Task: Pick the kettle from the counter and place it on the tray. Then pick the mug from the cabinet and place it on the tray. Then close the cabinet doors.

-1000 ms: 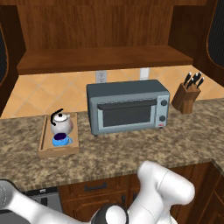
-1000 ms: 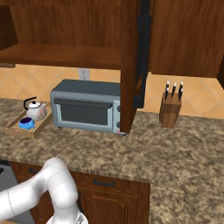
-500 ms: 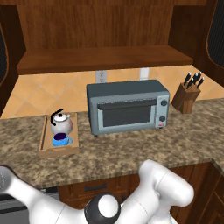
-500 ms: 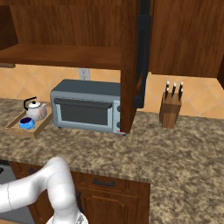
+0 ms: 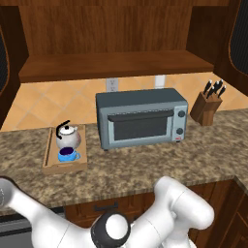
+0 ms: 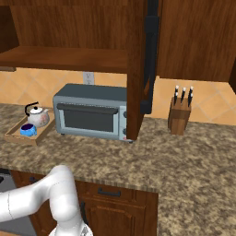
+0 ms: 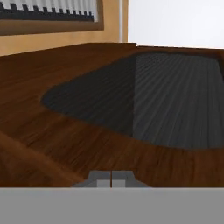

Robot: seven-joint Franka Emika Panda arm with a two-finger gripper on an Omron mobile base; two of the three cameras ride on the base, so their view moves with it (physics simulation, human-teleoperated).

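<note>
Both kettle (image 5: 67, 135) and mug (image 5: 68, 154) sit on the tray (image 5: 48, 154).

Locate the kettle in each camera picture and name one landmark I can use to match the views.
Left base view: the kettle stands at the left, on the tray behind the mug.
Right base view: the kettle is at the far left, on the tray.
Hand view: the kettle is not in it; a cabinet door faces the camera.
Shared landmark: the toaster oven, right of the tray.
</note>
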